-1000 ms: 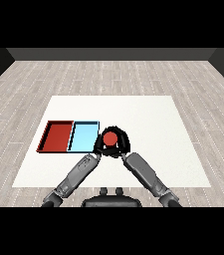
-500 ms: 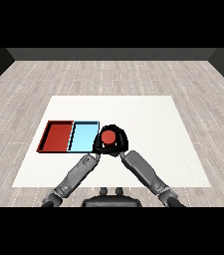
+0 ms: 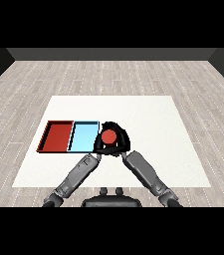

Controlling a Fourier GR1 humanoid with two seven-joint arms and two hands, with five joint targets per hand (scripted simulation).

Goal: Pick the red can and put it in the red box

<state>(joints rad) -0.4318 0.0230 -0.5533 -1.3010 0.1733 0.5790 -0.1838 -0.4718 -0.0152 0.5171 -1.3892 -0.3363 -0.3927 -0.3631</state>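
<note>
two grey forearms come up from the near edge of the table [image 3: 183, 149] and converge toward the middle. the right hand [image 3: 122, 142] is wrapped round the can [image 3: 108, 136], dark fingers arching over its far side and down its right flank, so the can sits inside the curl with only its round red top showing. that top faces up at the viewer, so i judge the long axis upright, though the sides are hidden. the left hand [image 3: 99, 145] sits just at the can's near-left, right up against it; its fingers are lost in the dark mass and i cannot tell how they lie. whether the can is lifted or resting on the table cannot be told from here. it sits just beside the right end of the blue tray [image 3: 83, 136], touching or nearly overlapping its edge in this view. beyond that to the left, side by side with it, lies the red tray [image 3: 56, 135], bare inside. the relation that matters: the target lies left of the can, with the whole blue tray between. the holding hand is the right one, the farther of the two from the red tray, so my guess is the carry has to cross leftward over the blue tray, past the left hand. further off, only bare table and wood floor [image 3: 133, 74].
</note>
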